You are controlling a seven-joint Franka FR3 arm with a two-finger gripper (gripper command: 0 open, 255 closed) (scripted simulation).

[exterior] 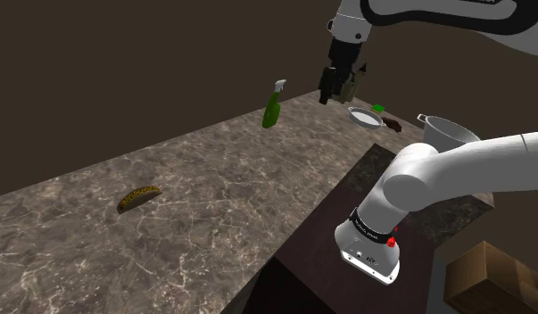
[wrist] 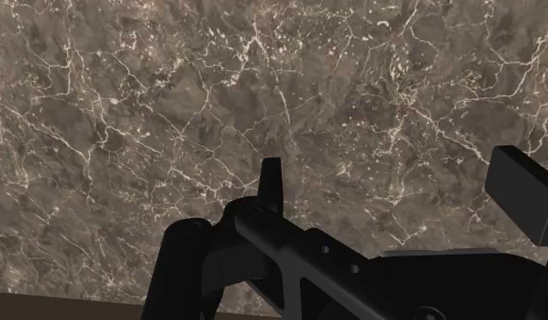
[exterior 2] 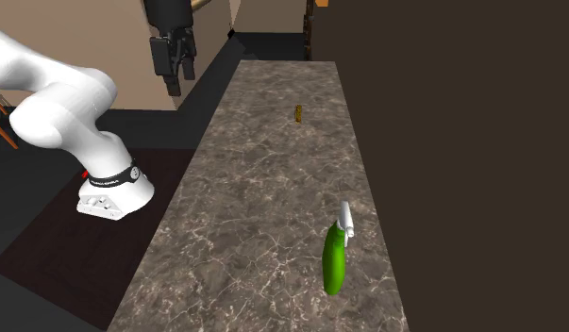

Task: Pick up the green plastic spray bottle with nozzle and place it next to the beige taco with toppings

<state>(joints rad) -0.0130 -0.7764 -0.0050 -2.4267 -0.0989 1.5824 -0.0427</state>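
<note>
**A:** What's the worry with the surface [exterior: 258, 192]?

**B:** It's long and narrow, with a dark wall [exterior 2: 461, 141] along its far side. There's little room to swing in there.

**A:** And the arm [exterior: 454, 169]?

**B:** It holds the jaws high over the near edge, spread, with nothing between them. They look down at bare marble, so a straight descent from here would close on nothing.

**A:** The bottle [exterior 2: 334, 257]?

**B:** It stands near the wall side, well apart from the jaws. It's tall and slim, so a nudge from 1 jaw would likely topple it. I'd also expect its rounded body to slip from a loose pinch.

**A:** The taco [exterior: 138, 197]?

**B:** It lies well apart from the bottle, further along the surface. That means a long carry. Set down carelessly, the bottle could tip over or knock the taco.
</note>
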